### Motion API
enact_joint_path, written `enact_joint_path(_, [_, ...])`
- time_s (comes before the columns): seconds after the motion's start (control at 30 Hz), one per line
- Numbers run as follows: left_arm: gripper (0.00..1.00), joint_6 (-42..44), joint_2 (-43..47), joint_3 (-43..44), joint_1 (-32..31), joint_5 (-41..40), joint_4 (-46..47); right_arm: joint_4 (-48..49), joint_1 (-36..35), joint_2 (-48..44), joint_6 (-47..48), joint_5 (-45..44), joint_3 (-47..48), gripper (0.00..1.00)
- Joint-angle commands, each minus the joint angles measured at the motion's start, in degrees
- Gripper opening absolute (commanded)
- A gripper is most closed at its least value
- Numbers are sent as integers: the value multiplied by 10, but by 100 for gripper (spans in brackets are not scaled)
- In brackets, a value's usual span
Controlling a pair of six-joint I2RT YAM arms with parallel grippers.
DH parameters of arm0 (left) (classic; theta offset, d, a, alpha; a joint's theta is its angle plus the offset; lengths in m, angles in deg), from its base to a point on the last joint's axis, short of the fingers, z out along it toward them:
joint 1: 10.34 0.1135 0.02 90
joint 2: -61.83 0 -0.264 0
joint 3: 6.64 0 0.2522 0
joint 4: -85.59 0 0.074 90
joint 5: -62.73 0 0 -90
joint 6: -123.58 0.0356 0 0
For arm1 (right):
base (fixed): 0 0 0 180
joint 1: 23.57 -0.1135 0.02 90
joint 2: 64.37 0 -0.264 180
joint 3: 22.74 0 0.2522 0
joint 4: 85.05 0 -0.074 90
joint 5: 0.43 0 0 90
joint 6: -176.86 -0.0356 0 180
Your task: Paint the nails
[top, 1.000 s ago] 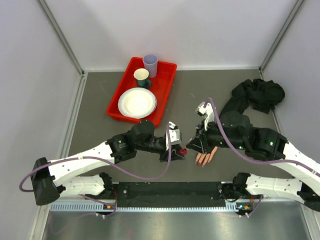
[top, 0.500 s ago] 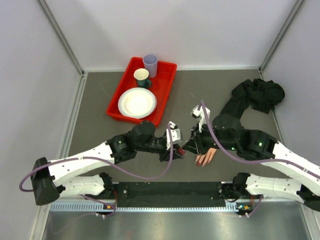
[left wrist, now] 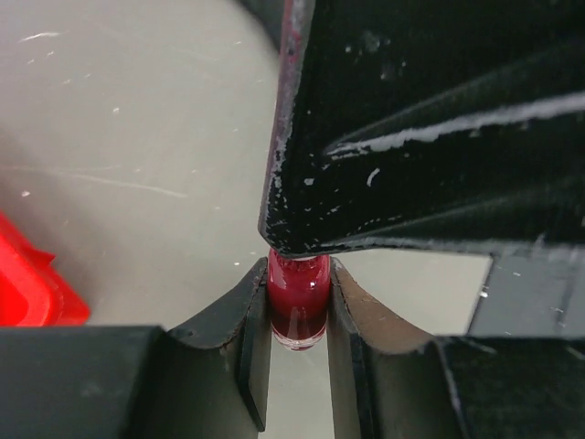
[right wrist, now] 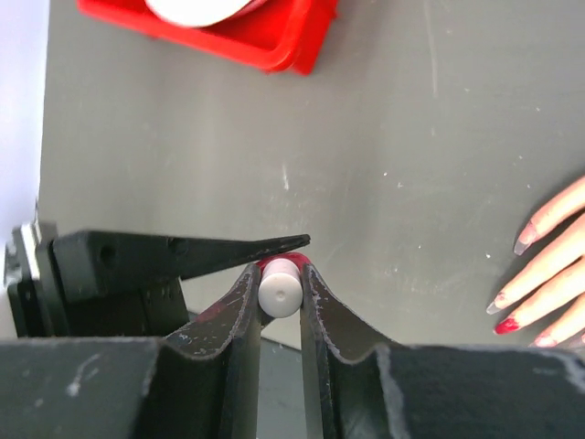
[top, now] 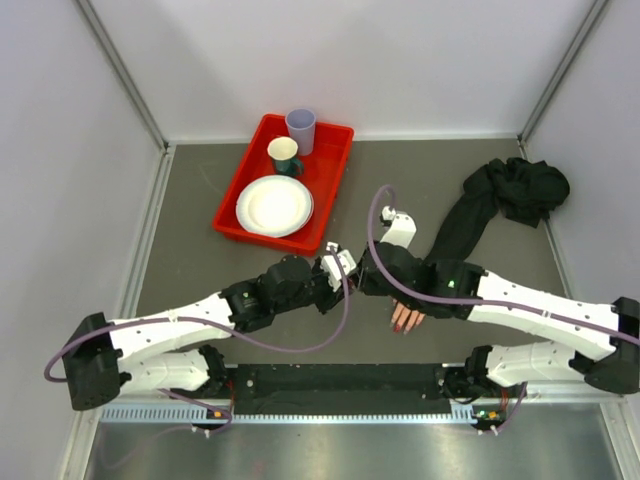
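Polish bottle [left wrist: 298, 297]: slick glass, clamped by left gripper [left wrist: 297, 283]; right gripper [right wrist: 279, 274] pinches its cap [right wrist: 279, 291]. Nails [right wrist: 505, 325], right of bottle: rigid, brush-contact only.

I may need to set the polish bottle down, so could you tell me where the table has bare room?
Bare table lies between the red tray and the black cloth, and left of the tray toward the wall. The centre is crowded: the left gripper, on the polish bottle, meets the right gripper, on its cap, beside the mannequin hand.
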Motion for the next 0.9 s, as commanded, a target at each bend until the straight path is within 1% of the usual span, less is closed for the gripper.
enact_joint_path(0.0, [0, -6, 15, 22, 2, -30, 181, -42, -18, 9, -67, -35, 17, 0])
enact_joint_path(0.03, [0, -8, 19, 19, 2, -27, 179, -40, -18, -4, -64, -37, 15, 0])
enact_joint_path(0.1, [0, -16, 36, 7, 2, -4, 168, -28, -18, -17, -45, -33, 8, 4])
enact_joint_path(0.13, [0, -17, 43, 1, 1, 2, 165, -16, -18, -27, -35, -22, 7, 9])
enact_joint_path(0.17, [0, -18, 56, -3, 1, 18, 161, -10, -18, -31, -6, -14, 7, 13])
enact_joint_path(0.2, [0, -35, 62, -7, 1, 26, 148, -6, -18, -33, 7, -5, 11, 16])
enact_joint_path(0.3, [0, -50, 82, -7, 2, 61, 124, 3, -18, -42, 52, 32, 22, 33])
enact_joint_path(0.33, [0, -51, 85, -7, 1, 69, 117, 4, -18, -45, 63, 50, 24, 42])
enact_joint_path(0.37, [0, -56, 91, -2, 1, 79, 108, 0, -18, -52, 88, 59, 28, 46])
enact_joint_path(0.43, [0, -58, 92, 6, 2, 91, 82, -8, -18, -61, 107, 75, 43, 60])
enact_joint_path(0.47, [0, -62, 92, 12, 2, 100, 76, -22, -18, -65, 130, 77, 57, 61])
enact_joint_path(0.5, [0, -65, 92, 14, 1, 115, 72, -28, -18, -73, 141, 79, 63, 66])
enact_joint_path(0.53, [0, -65, 92, 15, 1, 126, 67, -36, -18, -76, 152, 88, 69, 74])
enact_joint_path(0.6, [0, -70, 92, 21, 2, 156, 63, -51, -18, -92, 202, 109, 85, 80])
enact_joint_path(0.63, [0, -72, 92, 25, 2, 168, 59, -54, -18, -102, 220, 128, 89, 87])
enact_joint_path(0.67, [0, -75, 90, 32, 2, 180, 52, -55, -18, -111, 264, 143, 92, 89])
enact_joint_path(0.7, [0, -80, 88, 36, 2, 195, 47, -57, -19, -122, 287, 157, 95, 91])
enact_joint_path(0.77, [0, -83, 79, 50, 2, 250, 32, -53, -18, -154, 343, 204, 98, 93])
enact_joint_path(0.8, [0, -86, 77, 55, 2, 268, 29, -49, -17, -164, 361, 228, 100, 92])
enact_joint_path(0.83, [0, -91, 73, 61, 2, 304, 24, -42, -17, -175, 377, 280, 101, 90])
enact_joint_path(0.87, [0, -95, 66, 71, 2, 322, 21, -38, -17, -180, 400, 308, 103, 86])
